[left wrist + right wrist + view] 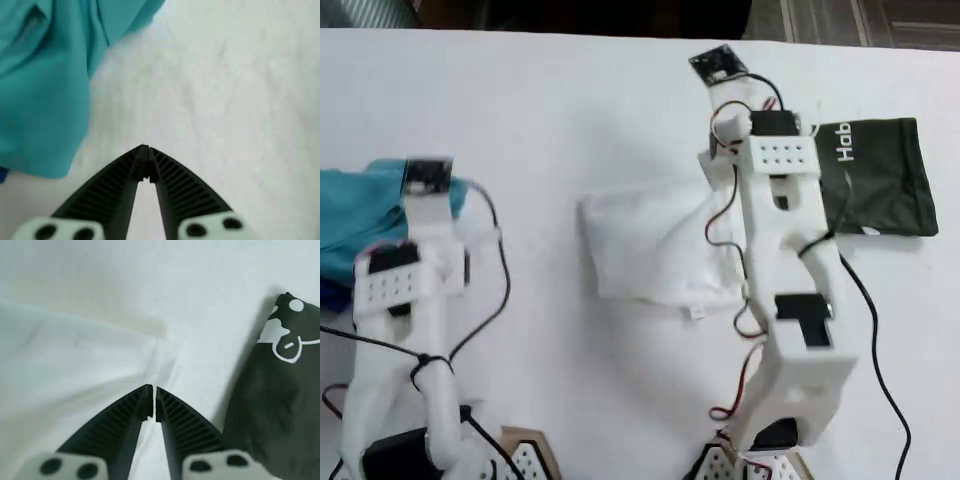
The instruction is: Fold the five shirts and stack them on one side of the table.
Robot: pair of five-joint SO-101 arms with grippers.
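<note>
We saw the left claw (145, 172) with its two ribbed fingers brought together at the tips and nothing between them. It hung over bare desk (225, 100) just beside the crumpled teal shirt (45, 90). In the high view this teal shirt lay unfolded at the desk's left edge, partly under the left arm (400, 290), and a sliver of blue cloth (330, 295) showed beneath it.

The right claw (152, 407) was likewise closed, its tips meeting over the edge of the white shirt (75, 365). We could not tell whether any fabric was caught between them. The white shirt lay near the middle of the desk as a roughly folded, wrinkled rectangle, with the right arm (780, 250) stretched over its right side. A dark shirt (880, 180) with white print lay folded flat to the right of that arm, close to the white shirt but apart from it.
</note>
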